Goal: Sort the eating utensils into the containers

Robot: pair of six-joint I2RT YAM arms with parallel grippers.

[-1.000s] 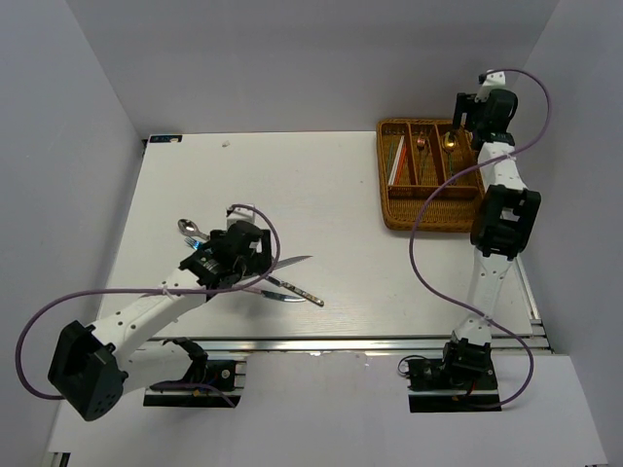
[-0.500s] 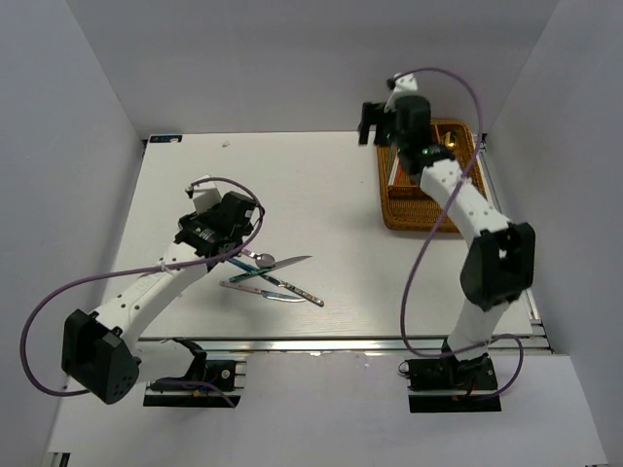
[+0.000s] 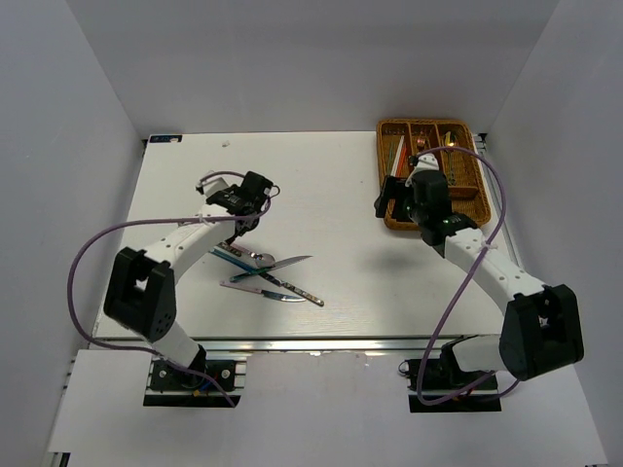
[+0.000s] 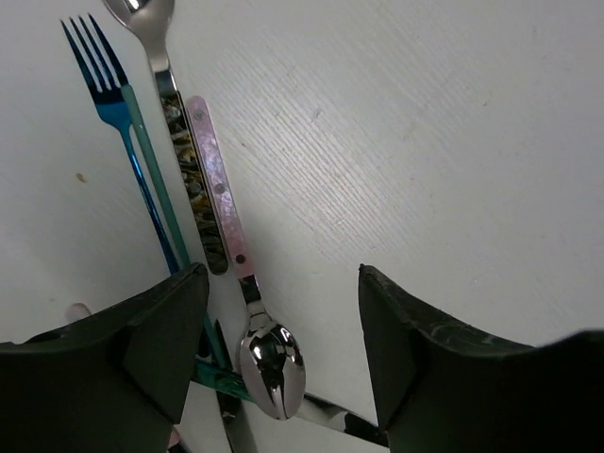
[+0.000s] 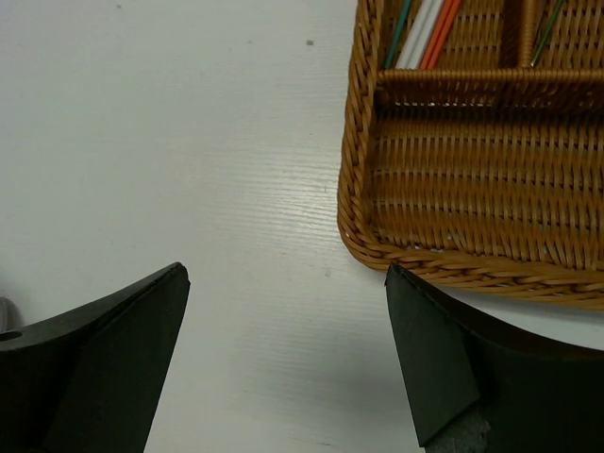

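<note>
Several eating utensils (image 3: pixel 265 277) lie crossed in a pile on the white table left of centre. In the left wrist view a pink-handled spoon (image 4: pixel 271 363) rests with its bowl between my left gripper's (image 4: pixel 283 276) parted jaws, touching neither. A blue fork (image 4: pixel 106 80) and a mottled-handled spoon (image 4: pixel 179 142) lie beside it. In the top view the left gripper (image 3: pixel 245 222) hovers at the pile's far end. The containers are slots of a brown wicker tray (image 3: pixel 383 146) at the far right. My right gripper (image 5: pixel 286 274) stands open over bare table by the tray's near left corner (image 5: pixel 363 236).
White and red chopsticks (image 5: pixel 429 28) lie in the tray's left slot, with a gold spoon (image 3: pixel 450 141) and a copper piece (image 3: pixel 421 146) in other slots. Grey walls close in the table on three sides. A metal rail (image 3: pixel 341 343) runs along the near edge.
The left gripper has swung round to the far end of the pile and its jaws have narrowed a little. The right arm has come off the tray down to its near left corner.
</note>
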